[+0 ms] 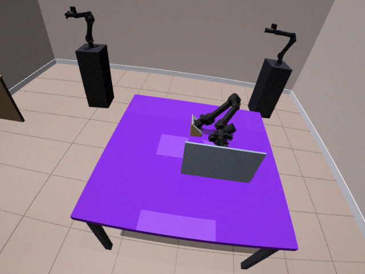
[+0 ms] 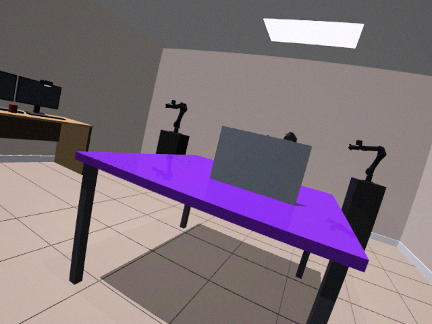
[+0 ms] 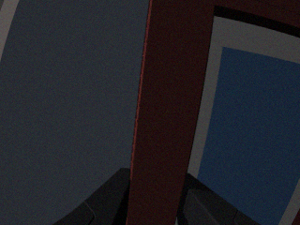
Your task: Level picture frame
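Note:
The picture frame (image 1: 195, 129) (image 3: 164, 88) has a dark red border, a grey mat and a blue picture. In the wrist view its red bar runs almost upright between my fingers, in front of the grey wall panel (image 3: 75, 88) (image 1: 220, 162) (image 2: 258, 163). My gripper (image 1: 199, 121) (image 3: 156, 180) is shut on that bar. In the top view the frame is hidden behind the panel. The screw and the notched strip are hidden. The exterior view shows only the panel's back and the arm's elbow (image 2: 290, 136).
The panel stands upright on the purple table (image 1: 132, 182) (image 2: 244, 216). Two black pedestals (image 1: 94, 75) (image 1: 270, 87) (image 2: 172, 141) (image 2: 364, 202) with small arms stand beyond the table. A wooden desk (image 2: 45, 125) with monitors is at the far left.

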Robot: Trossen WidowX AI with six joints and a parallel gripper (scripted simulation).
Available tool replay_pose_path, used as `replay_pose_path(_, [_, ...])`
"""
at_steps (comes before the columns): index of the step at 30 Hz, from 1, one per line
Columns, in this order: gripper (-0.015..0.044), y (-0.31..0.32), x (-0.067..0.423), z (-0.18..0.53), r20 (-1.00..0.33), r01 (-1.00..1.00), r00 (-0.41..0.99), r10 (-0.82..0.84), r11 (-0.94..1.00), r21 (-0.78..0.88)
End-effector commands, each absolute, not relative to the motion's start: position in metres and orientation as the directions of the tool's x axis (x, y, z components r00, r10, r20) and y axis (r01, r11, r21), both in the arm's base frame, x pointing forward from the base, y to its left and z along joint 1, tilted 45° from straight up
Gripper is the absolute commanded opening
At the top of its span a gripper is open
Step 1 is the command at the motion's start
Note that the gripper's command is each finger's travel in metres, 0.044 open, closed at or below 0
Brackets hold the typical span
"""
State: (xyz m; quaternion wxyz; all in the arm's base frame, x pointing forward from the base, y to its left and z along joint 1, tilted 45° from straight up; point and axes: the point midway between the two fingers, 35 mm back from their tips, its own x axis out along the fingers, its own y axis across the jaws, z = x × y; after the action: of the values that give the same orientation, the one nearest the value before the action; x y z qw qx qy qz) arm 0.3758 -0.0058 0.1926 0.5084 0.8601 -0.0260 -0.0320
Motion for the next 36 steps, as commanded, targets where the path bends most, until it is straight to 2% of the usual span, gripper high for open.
replay_pose_path(1, [0.0000, -0.0058, 0.3757, 0.1931, -0.028, -0.012, 0.997, -0.076, -0.482, 0.876])
replay_pose_path(36, [0.0000, -0.0055, 0.3757, 0.1906, -0.028, -0.026, 0.997, -0.077, -0.621, 0.784])
